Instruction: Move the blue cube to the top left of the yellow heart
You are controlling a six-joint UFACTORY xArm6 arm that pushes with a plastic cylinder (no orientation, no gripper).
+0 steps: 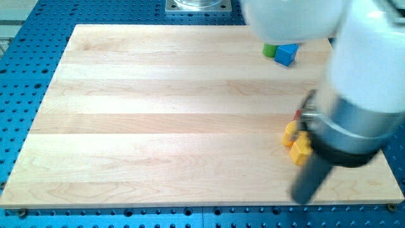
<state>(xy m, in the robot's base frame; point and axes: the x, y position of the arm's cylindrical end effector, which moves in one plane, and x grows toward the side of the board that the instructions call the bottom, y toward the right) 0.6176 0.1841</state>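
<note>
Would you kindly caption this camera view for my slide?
My tip sits below two yellow blocks; blue cube beside green block.

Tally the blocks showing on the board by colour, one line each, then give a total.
Blue: 1, the blue cube near the view's top right
Green: 1, the green block touching the cube's left side, partly hidden
Yellow: 2, yellow block and yellow block, beside the arm
Red: 1, a red sliver mostly hidden by the arm
Total: 5 visible; the arm may hide more.
</note>
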